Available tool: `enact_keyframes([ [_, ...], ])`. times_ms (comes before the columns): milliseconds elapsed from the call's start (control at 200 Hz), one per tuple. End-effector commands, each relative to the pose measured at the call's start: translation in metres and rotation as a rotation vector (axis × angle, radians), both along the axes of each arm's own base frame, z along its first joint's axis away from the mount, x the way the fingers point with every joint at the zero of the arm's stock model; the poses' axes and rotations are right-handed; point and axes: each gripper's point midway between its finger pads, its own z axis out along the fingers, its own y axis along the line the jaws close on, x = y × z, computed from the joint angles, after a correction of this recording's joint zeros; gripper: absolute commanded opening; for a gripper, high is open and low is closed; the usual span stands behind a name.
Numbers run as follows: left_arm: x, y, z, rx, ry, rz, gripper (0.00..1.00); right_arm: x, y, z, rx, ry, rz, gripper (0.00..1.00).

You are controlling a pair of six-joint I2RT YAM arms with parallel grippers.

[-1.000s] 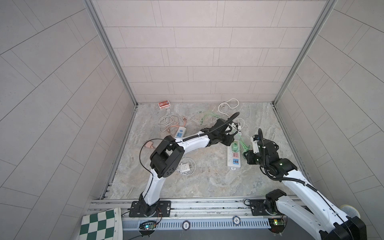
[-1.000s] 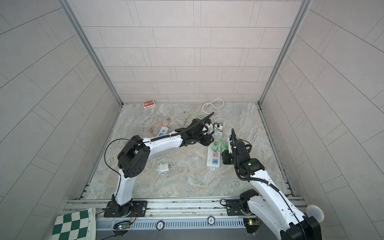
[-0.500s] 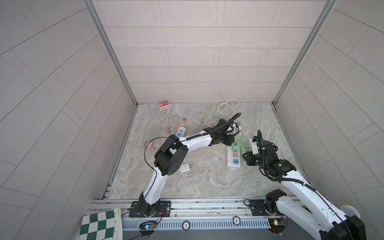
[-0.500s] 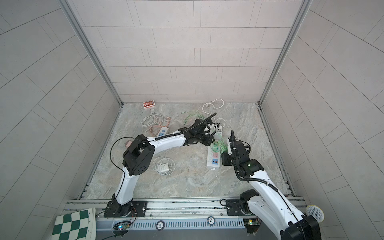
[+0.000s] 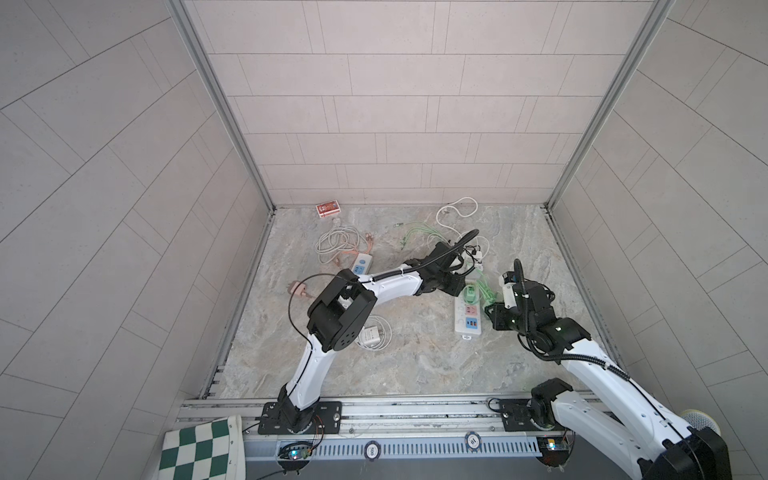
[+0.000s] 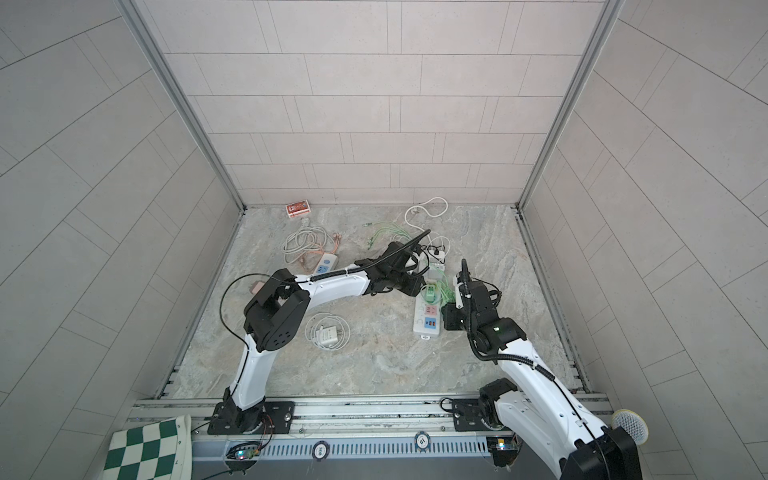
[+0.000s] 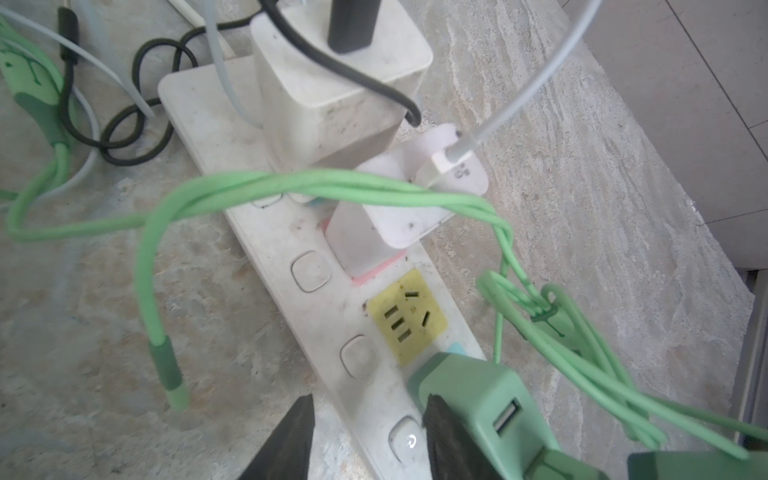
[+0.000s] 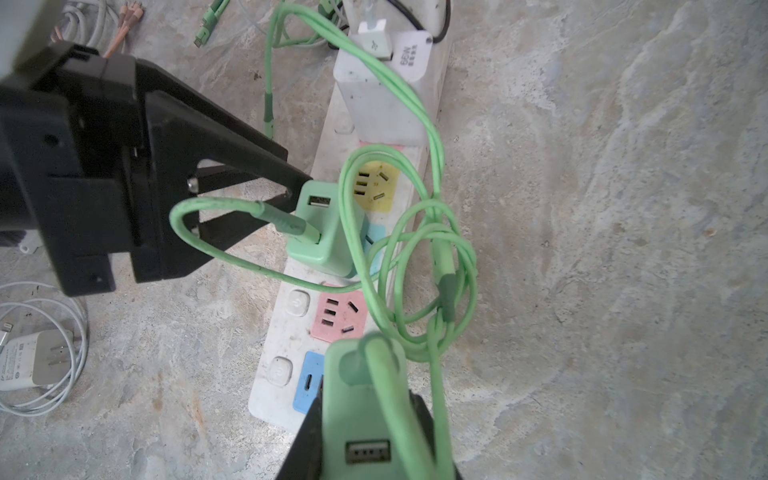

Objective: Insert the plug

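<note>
**On the strip, one plug stands; another is gripped**

On the white strip [image 8: 291, 328], a green plug [image 8: 322, 237] stands upright over the pale-blue socket, between the yellow and pink ones. How deep it sits I cannot tell. The left gripper [image 7: 369, 403] is partly open and holds nothing, with one finger [image 7: 440, 436] against the plug's side. The right gripper [image 8: 368, 399] is closed on a second plug [image 8: 353, 374], just beside the strip's USB end. A green cable [image 8: 432, 137] loops over both.
</note>
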Motion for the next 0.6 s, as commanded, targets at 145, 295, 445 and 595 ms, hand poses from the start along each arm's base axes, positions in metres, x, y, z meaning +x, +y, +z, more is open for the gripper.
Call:
enact_keyframes([
  [145,0.002,0.002,0.040,-0.084,-0.053,0.021,0.51,0.009,0.006,-0.004,0.032,-0.027,0.009,0.00],
  [295,0.001,0.001,0.038,-0.084,-0.045,0.009,0.51,0.018,0.019,-0.003,0.085,-0.049,0.036,0.00],
  [445,-0.001,-0.001,0.037,-0.088,-0.033,0.001,0.51,0.023,0.025,0.000,0.095,-0.079,0.057,0.00],
  [595,-0.003,0.000,0.041,-0.093,-0.023,0.005,0.51,0.025,0.033,0.000,0.103,-0.109,0.084,0.00],
])
